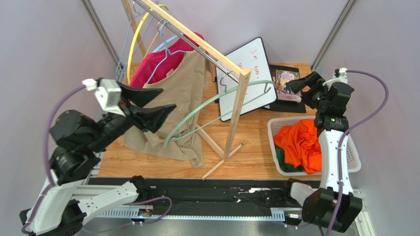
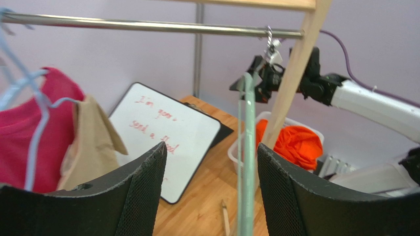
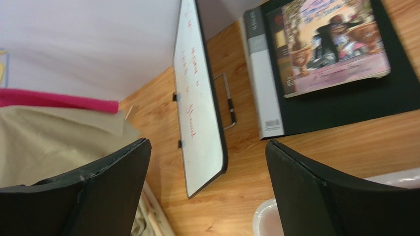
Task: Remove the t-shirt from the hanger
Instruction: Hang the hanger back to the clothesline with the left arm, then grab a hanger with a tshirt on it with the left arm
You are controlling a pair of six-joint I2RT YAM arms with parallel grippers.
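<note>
The tan t-shirt [image 1: 185, 93] is hanging just beyond and beside the left gripper [image 1: 167, 98], its hem bunching on the wooden table [image 1: 251, 142] below the jaws. From the left wrist camera, the shirt [image 2: 93, 142] is sitting off to the outer side of one finger [image 2: 143, 187], not between the fingers. It is lying against a red garment [image 2: 19, 132] that is hanging on a light blue hanger [image 2: 34, 123].

The left gripper's [image 2: 211, 157] jaws are standing wide apart and holding nothing. The pale green hanger [image 2: 246, 147] is hanging beyond the fingertips, only seen through the gap, just beside the other finger [image 2: 281, 182]. The green hanger [image 1: 217, 105] is hooking bare onto the metal rod [image 2: 148, 24] near the end post of the wooden rack [image 1: 236, 113], above and beyond the jaws.

The right gripper [image 1: 298, 87] is hovering well apart from the shirt, its jaws [image 3: 208, 147] spread wide and gripping nothing. Beneath them are lying a whiteboard [image 3: 197, 113] and a book [image 3: 335, 44]. Behind this gripper, a white basket [image 1: 273, 125] is holding orange cloth [image 1: 298, 142].
</note>
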